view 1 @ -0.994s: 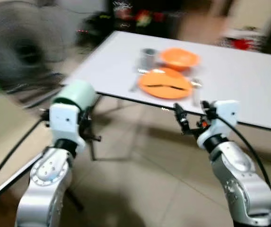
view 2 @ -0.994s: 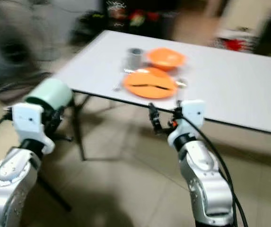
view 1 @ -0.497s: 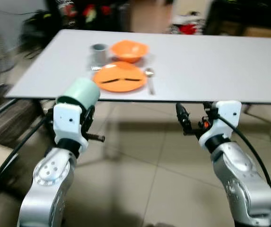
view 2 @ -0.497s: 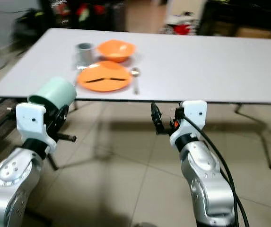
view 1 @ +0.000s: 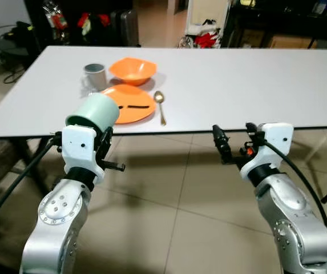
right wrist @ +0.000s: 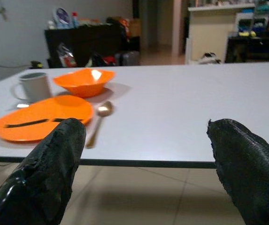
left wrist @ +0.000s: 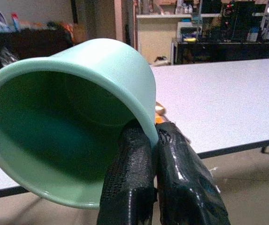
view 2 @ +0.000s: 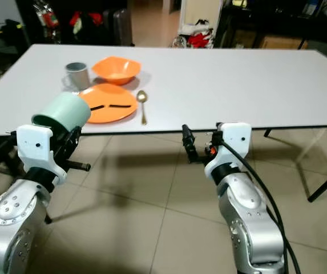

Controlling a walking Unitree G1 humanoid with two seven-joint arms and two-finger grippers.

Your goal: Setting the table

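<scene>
Mint-green cup (view 1: 93,112) lay tipped, mouth toward robot, base toward desk (view 1: 254,80), rim pinched in left claw (left wrist: 154,140) short of near desk edge. Right claw (right wrist: 146,154) spread wide, empty, before same edge. Orange plate (view 1: 125,105), orange bowl (view 1: 132,69), grey mug (view 1: 94,75), spoon (view 1: 161,106) clustered desk's left; right side bare.

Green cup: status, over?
Left gripper shut on green cup, held tilted short of the table. Right gripper open, empty. One place laid: orange plate, bowl, spoon, grey mug.
</scene>
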